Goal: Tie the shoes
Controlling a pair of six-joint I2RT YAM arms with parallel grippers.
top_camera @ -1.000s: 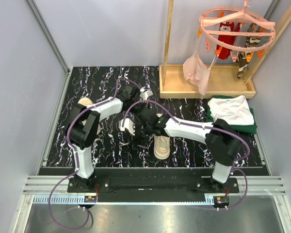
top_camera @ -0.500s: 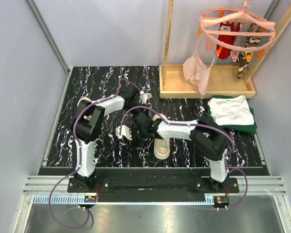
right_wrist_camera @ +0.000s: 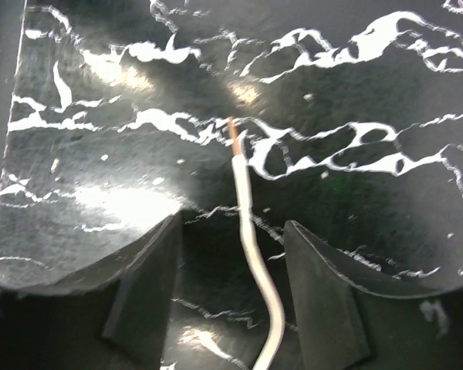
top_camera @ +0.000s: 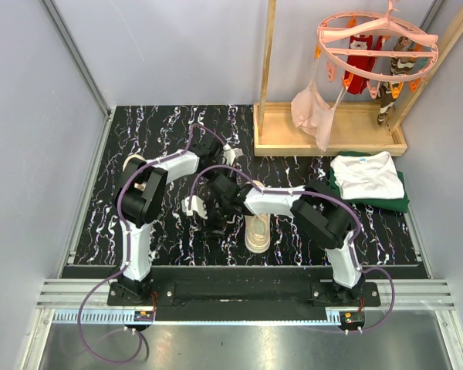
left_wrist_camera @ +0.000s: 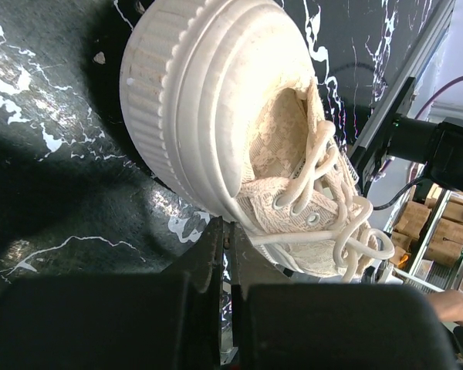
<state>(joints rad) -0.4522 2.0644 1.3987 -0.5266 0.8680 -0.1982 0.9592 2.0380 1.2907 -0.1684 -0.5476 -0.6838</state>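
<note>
One cream shoe (top_camera: 256,231) lies mid-mat; the left wrist view shows it close up (left_wrist_camera: 216,100) with white laces (left_wrist_camera: 324,223). The second shoe (top_camera: 133,163) is at the left, partly hidden behind the left arm. My left gripper (top_camera: 228,156) (left_wrist_camera: 230,231) is at the far end of the middle shoe, jaws closed on a lace strand that runs taut to the eyelets. My right gripper (top_camera: 208,208) (right_wrist_camera: 231,223) is open just left of that shoe, low over the mat, with a loose lace end (right_wrist_camera: 243,208) lying between its fingers.
A wooden rack base (top_camera: 332,127) stands at the back right under a pink hanger (top_camera: 378,38) with small garments. Folded white and green clothes (top_camera: 368,179) lie at the right. The black marbled mat (top_camera: 162,123) ends at grey side walls.
My right gripper has swung further left and folded in beside the shoe. My left gripper has barely moved, still over the shoe's far end.
</note>
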